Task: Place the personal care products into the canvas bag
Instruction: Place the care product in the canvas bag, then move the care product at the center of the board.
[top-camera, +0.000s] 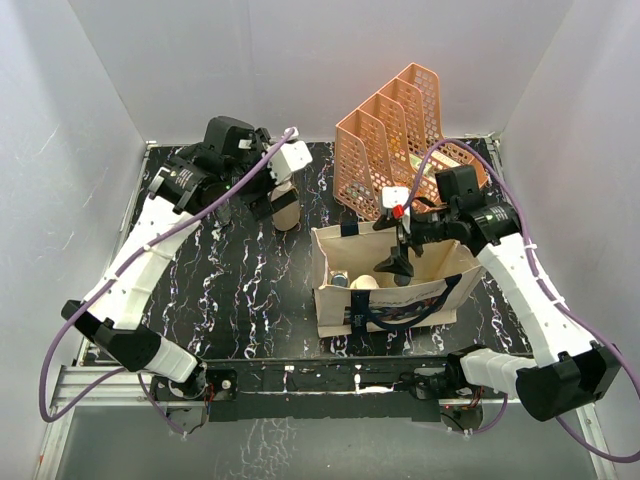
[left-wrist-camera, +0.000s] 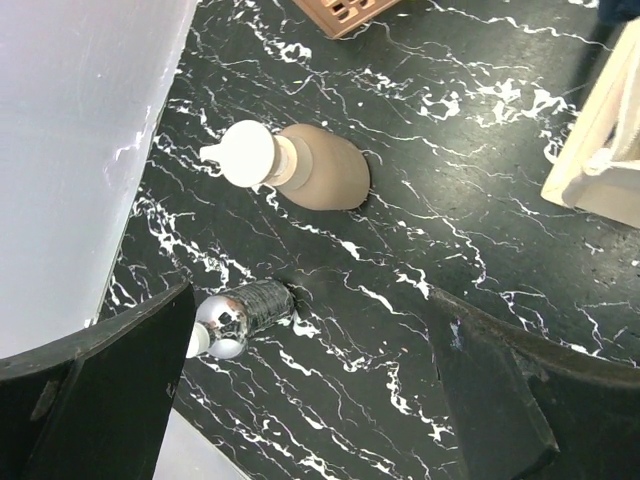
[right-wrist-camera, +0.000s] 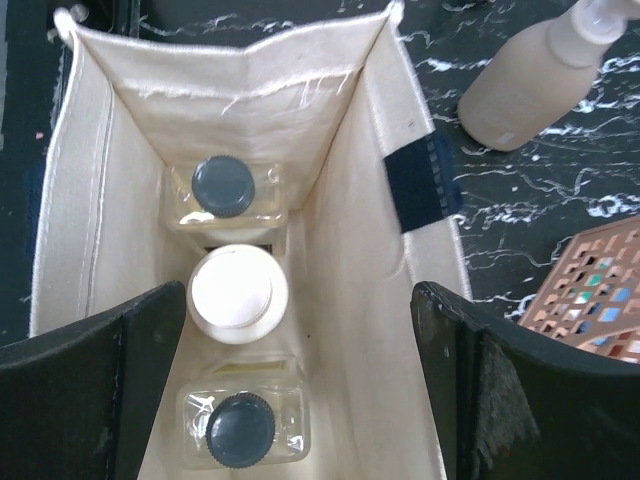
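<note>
Standing inside canvas bag (right-wrist-camera: 340, 200): three bottles (right-wrist-camera: 238, 293)

My left arm (top-camera: 130, 280) rises from its base at 7 o'clock and stretches toward 11 o'clock. Its wrist is bent, so the left gripper (top-camera: 268, 205) points down and toward 3 o'clock, jaws spread wide. My right arm (top-camera: 530, 290) climbs from 5 o'clock to 2 o'clock, then folds back toward centre. The right gripper (top-camera: 398, 265) points toward 9 o'clock, tilted only partly down, jaws also wide apart.
</note>
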